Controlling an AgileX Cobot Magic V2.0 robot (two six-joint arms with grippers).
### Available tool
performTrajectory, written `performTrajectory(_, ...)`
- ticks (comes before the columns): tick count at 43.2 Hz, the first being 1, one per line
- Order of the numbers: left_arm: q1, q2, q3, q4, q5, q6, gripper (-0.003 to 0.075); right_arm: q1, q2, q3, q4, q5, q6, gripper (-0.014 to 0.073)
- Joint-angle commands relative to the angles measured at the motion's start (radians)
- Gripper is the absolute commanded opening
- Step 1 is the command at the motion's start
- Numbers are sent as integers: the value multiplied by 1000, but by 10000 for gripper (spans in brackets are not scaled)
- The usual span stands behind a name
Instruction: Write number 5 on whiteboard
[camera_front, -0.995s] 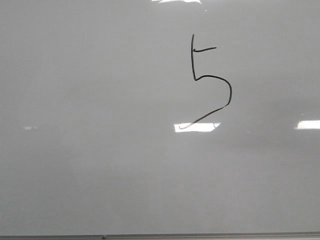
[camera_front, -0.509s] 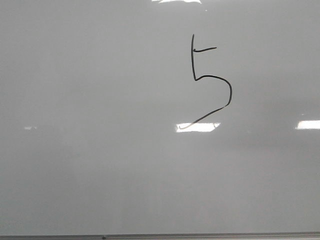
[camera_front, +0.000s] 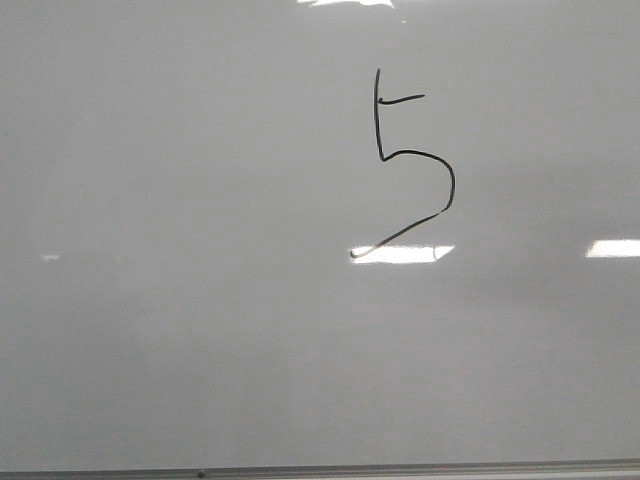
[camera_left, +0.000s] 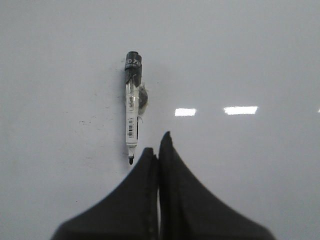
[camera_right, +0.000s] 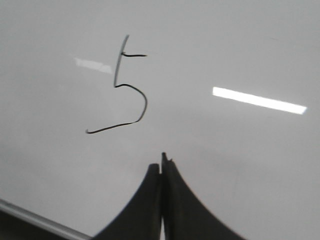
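number 5 (camera_front: 415, 165) done upper right on whiteboard (camera_front: 180, 330). left gripper (camera_left: 158, 150), right gripper (camera_right: 162, 165) both closed, empty. risk: right fingers smearing ink; uncapped marker (camera_left: 132, 120) drying.

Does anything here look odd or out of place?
Yes. The marker lies uncapped on the whiteboard, apart from the shut left gripper. The number 5 has its top bar below the stem's top.
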Motion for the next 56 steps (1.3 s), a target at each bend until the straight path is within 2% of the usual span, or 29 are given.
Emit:
performTrajectory(1, 0, -14, 6, -8, -81, -10, -20, -34, 4, 31, -142, -192, 178, -60)
performTrajectory(5, 0, -14, 6, -8, -81, -10, -20, -50, -20, 91, -200, -254, 206, -60)
performTrajectory(9, 0, -14, 6, -8, -81, -10, -20, -78, -72, 155, -205, -254, 205, -60)
performTrajectory(15, 0, -14, 6, -8, -81, -10, -20, -123, -181, 239, -203, -203, 205, -60)
performTrajectory(21, 0, -14, 6, -8, -81, -10, -20, -147, -285, 238, -203, -67, 205, -60)
performTrajectory(31, 0, -14, 6, -8, -86, -10, -20, -147, -275, 238, -202, -21, 205, -60)
performTrajectory(56, 0, -14, 6, -8, -87, -10, -20, -147, -275, 238, -202, -19, 205, -60)
